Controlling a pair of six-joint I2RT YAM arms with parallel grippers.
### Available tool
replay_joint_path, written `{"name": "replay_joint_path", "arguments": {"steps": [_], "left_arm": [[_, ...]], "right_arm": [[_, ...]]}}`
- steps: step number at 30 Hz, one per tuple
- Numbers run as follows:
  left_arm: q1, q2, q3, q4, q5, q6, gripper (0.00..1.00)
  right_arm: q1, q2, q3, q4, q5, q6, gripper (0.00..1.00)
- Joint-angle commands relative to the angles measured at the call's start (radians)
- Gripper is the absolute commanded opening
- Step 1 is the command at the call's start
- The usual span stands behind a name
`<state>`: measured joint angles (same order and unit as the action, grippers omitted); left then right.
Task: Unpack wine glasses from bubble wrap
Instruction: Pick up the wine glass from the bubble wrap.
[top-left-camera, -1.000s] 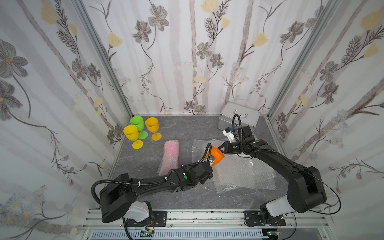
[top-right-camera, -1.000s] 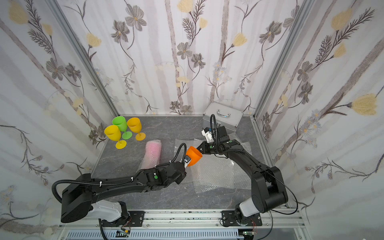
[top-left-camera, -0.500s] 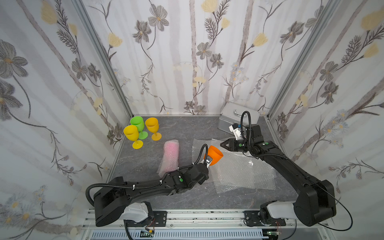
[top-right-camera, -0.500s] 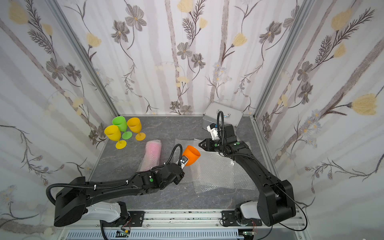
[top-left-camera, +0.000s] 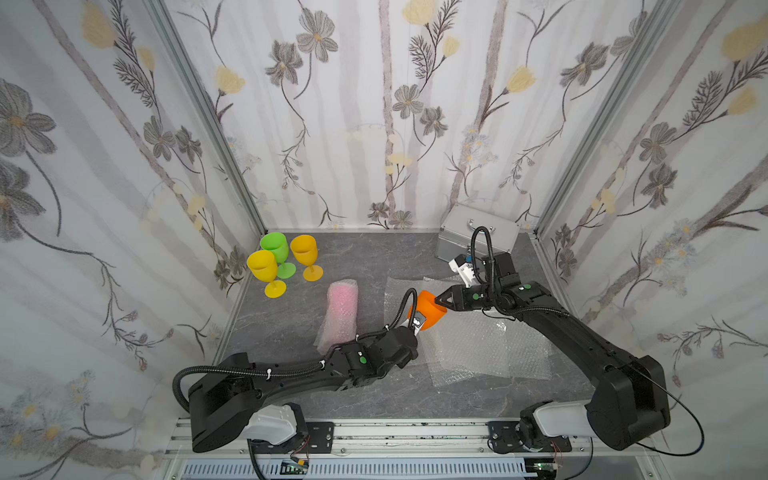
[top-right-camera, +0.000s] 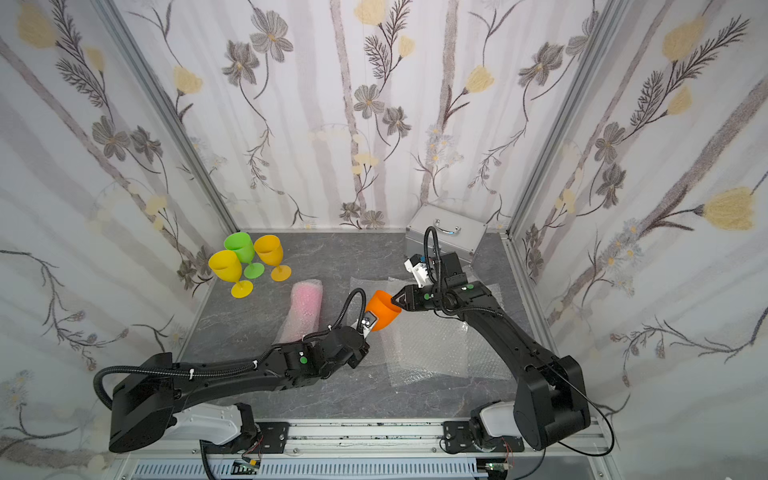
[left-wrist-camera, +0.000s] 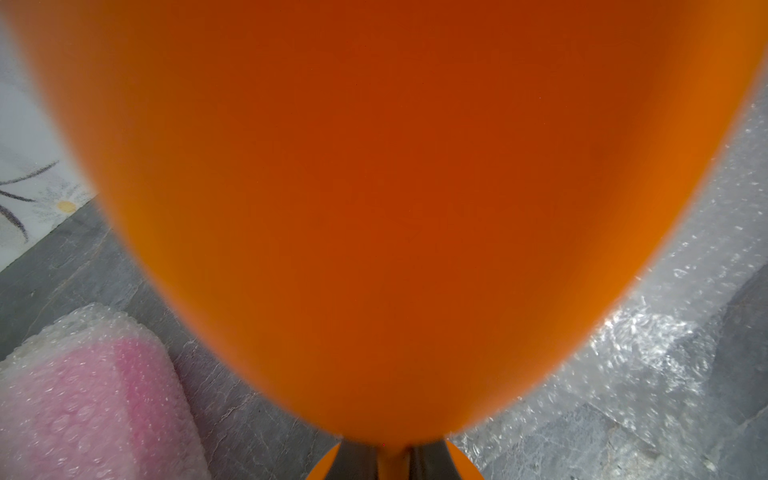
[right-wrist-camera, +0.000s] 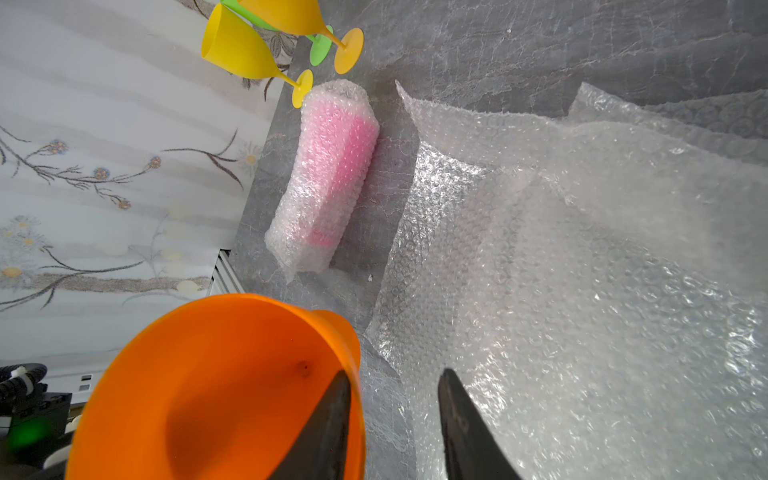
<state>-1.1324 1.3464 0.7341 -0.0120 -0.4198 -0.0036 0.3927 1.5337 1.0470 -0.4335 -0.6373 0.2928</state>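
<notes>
**K:** While the left gripper (top-left-camera: 417, 323) has the orange goblet (top-left-camera: 429, 308) clamped by the stem, what's the right one doing?

**M:** Right gripper (right-wrist-camera: 392, 374) has its jaws apart, straddling the rim. One finger (right-wrist-camera: 328, 428) looks to be inside the bowl, the other outside. No pinch.

**K:** Position, heading?

**M:** Held off the tabletop (top-left-camera: 374, 257), about mid-table, over the left edge of the flat bubble wrap sheets (top-left-camera: 478, 349). Long axis tilted: stem down toward near-left, mouth up toward far-right, facing the right gripper.

**K:** Handling?

**M:** Looks like plastic, so my guess is light, stiff and not fragile. The bowl wall is smooth and probably slippery. The stem is the safe hold. A rim pinch could work, but the thin wall may flex.

**K:** Rest?

**M:** Green goblet (top-left-camera: 274, 245), yellow goblet (top-left-camera: 262, 266) and amber goblet (top-left-camera: 304, 249) are upright in the far-left corner, feet close together. Pink goblet (top-left-camera: 343, 309) is rolled in bubble wrap, lying left of centre. Its long axis runs near-to-far, and the bowl end seems to be toward the far edge. The wrap is soft and crinkly, so take a loose edge, not the middle.
</notes>
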Motion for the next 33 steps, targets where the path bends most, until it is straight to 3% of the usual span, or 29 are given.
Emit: {"name": "replay_joint_path", "arguments": {"steps": [1,14,20,23,27,29,33], "left_arm": [[-0.001,0.003,0.007,0.034,-0.025,0.018,0.07],[-0.01,-0.006,-0.003,0.073,-0.039,0.038,0.07],[-0.01,-0.012,-0.009,0.083,-0.05,0.042,0.12],[-0.01,-0.01,-0.009,0.082,-0.061,0.039,0.25],[-0.009,-0.019,-0.017,0.084,-0.076,0.015,0.6],[-0.004,-0.035,-0.026,0.087,-0.081,-0.004,0.67],[0.054,-0.082,-0.053,0.081,-0.056,-0.092,0.73]], "right_arm": [[0.01,0.015,0.001,-0.002,-0.023,-0.03,0.29],[0.016,0.026,0.007,0.01,-0.003,-0.024,0.0],[0.015,0.01,0.005,0.025,0.022,-0.012,0.0],[0.014,0.002,0.006,0.032,0.043,-0.003,0.0],[0.008,-0.012,0.009,0.042,0.101,0.014,0.0],[0.008,-0.016,0.017,0.042,0.157,0.02,0.0],[0.011,-0.03,0.046,0.07,0.247,0.038,0.0]]}}
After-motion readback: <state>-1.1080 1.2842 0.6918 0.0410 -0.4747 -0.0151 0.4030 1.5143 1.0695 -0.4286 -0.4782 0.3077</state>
